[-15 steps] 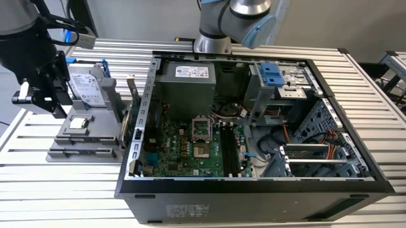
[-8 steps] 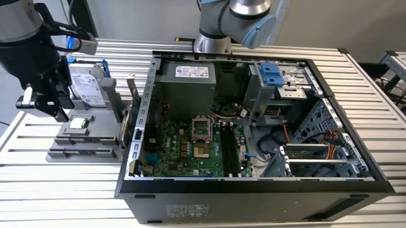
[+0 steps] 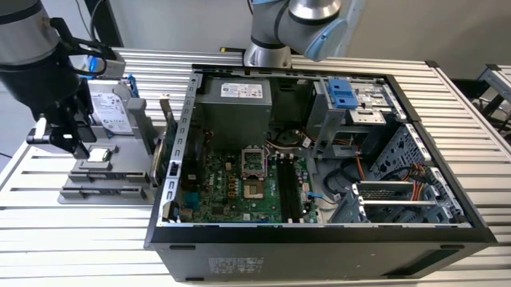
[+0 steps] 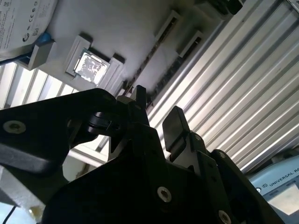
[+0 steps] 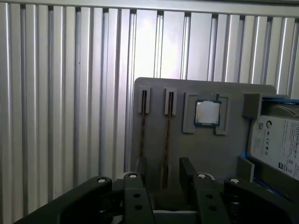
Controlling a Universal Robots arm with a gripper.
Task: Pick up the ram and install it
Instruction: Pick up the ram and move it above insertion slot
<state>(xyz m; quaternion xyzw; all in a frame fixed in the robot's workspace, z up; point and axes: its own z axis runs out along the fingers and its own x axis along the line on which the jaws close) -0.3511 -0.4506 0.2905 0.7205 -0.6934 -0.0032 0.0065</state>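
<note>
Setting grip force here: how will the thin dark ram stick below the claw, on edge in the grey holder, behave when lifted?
Probably stiff: the thin dark ram stick stands straight on edge in the grey slotted holder, no sag. Likely light, being so thin. It may twist or bind in its slot if the open black claw above it closes off-centre.
</note>
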